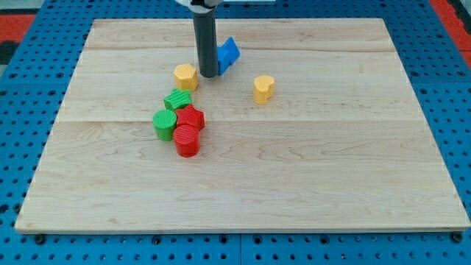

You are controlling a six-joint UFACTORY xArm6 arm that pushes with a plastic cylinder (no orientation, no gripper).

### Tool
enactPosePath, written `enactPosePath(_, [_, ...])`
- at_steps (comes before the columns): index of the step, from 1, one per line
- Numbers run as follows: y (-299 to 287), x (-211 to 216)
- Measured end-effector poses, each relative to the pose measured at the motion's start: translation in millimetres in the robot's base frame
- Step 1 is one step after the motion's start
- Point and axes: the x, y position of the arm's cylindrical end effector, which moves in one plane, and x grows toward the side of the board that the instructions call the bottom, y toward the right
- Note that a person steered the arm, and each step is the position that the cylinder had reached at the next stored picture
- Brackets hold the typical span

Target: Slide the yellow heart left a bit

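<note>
Camera view shows the yellow heart (pixel 263 88) lying on the wooden desk (pixel 331 162), right of centre in the upper half and clear of every other block. My tip (pixel 208 75) rests well to the heart's left, between the yellow hexagon (pixel 185 76) on the view's left and the blue block (pixel 227 54) on its right, just beside both. There is no claw on this arm, only the dark rod, so nothing is held. Below the hexagon sits a tight cluster: a green block (pixel 177 99), a green cylinder (pixel 164 124), a red star-like block (pixel 190 116) and a red cylinder (pixel 187 140), touching one another.
</note>
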Motion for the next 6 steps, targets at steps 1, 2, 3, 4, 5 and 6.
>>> enactPosePath(1, [21, 1])
enactPosePath(2, [106, 5])
enactPosePath(3, [184, 22])
enactPosePath(4, [188, 77])
enactPosePath(5, [121, 78])
enactPosePath(6, [98, 65])
